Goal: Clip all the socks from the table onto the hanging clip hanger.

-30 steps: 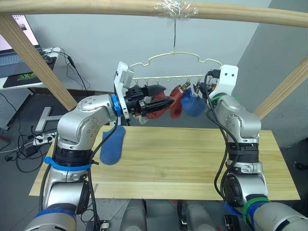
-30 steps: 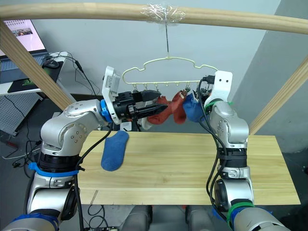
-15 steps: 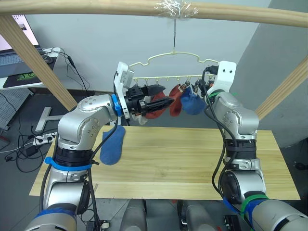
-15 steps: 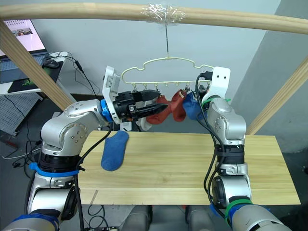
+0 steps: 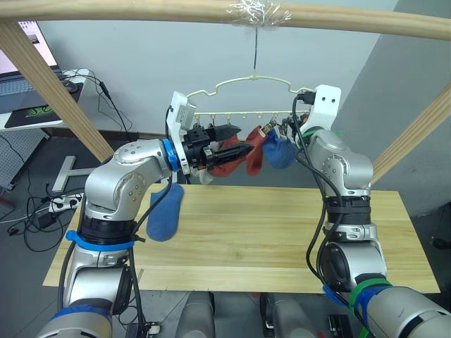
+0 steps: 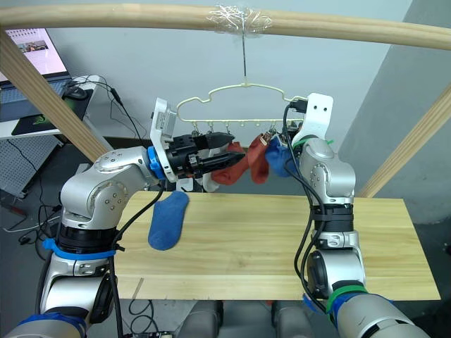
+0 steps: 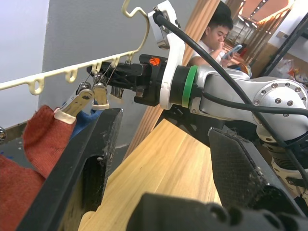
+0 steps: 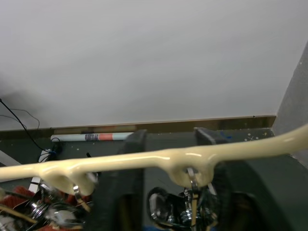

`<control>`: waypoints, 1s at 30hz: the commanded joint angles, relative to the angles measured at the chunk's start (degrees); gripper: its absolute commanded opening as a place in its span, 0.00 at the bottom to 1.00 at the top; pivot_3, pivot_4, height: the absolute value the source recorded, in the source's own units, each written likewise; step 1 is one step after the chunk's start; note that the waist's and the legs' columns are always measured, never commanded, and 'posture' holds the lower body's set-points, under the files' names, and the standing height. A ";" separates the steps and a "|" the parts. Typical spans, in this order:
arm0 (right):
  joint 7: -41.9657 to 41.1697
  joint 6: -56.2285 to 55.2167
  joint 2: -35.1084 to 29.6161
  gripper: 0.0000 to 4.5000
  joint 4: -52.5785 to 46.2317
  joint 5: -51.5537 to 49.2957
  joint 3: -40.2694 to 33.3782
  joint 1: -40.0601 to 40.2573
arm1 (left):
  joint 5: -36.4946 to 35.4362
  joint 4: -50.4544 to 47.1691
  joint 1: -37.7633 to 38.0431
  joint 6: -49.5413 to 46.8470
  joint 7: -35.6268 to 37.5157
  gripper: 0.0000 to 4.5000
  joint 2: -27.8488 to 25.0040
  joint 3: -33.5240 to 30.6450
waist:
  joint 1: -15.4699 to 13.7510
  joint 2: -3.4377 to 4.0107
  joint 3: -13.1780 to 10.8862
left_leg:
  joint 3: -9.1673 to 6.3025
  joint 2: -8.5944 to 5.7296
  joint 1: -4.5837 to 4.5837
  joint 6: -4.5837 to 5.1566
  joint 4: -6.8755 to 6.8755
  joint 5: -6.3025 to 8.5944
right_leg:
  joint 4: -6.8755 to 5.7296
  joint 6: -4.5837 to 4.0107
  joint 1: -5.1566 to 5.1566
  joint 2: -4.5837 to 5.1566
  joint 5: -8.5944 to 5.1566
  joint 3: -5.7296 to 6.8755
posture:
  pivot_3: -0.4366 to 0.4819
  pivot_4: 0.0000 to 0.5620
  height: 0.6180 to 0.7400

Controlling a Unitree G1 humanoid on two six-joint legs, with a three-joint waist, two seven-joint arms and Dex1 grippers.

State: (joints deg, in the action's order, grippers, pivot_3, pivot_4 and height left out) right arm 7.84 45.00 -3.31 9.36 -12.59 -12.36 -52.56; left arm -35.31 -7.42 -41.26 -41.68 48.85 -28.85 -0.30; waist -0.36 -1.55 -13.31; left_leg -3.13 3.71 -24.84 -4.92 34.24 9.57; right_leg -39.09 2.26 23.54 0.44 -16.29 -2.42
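The pale yellow clip hanger point(image 5: 254, 82) hangs by its hook from the top beam. Two rust-red socks point(image 5: 255, 153) and a blue sock point(image 5: 280, 152) hang from its clips. Another blue sock point(image 5: 165, 212) lies on the table point(image 5: 282, 232) at the left. My left gripper point(image 5: 238, 141) is raised below the clip row, open, with a red sock point(image 7: 21, 163) lying against the outside of one finger. My right gripper point(image 8: 172, 137) is at the hanger's right end, closing, its fingers point(image 8: 124, 192) either side of the bar point(image 8: 159, 158) and a metal clip point(image 8: 191, 211).
Slanted wooden frame beams point(image 5: 56, 91) stand at both sides and a round beam point(image 5: 141, 10) runs overhead. A desk with a monitor point(image 5: 17, 81) and cables is behind at the left. A seated person point(image 7: 219, 36) appears in the left wrist view beyond the table.
My right gripper has risen and moved left, closing in on the clips at the hanger's right end. The left arm and the sock on the table have stayed put; the hanging socks have shifted slightly left with the hanger.
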 commanded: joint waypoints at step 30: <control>0.88 1.26 -0.10 0.00 -5.17 -1.03 -0.68 -0.39 | 30.91 53.07 2.14 34.05 -12.59 0.99 -3.39 3.97 | -1.01 0.00 0.00 | 0.05 0.00 -0.01 0.00 -0.18 0.00 | 0.01 0.00 0.13 0.01 0.00 0.00 | 0.63 0.36 1.00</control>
State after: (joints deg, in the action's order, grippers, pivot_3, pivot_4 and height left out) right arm 8.83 46.60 -3.32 7.56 -12.79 -12.54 -52.33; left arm -5.50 43.39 -37.71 -10.65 35.96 -32.28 4.24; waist -1.37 -1.55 -13.31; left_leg -3.08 3.71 -24.85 -4.92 34.05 9.57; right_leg -39.08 2.26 23.67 0.45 -16.30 -2.42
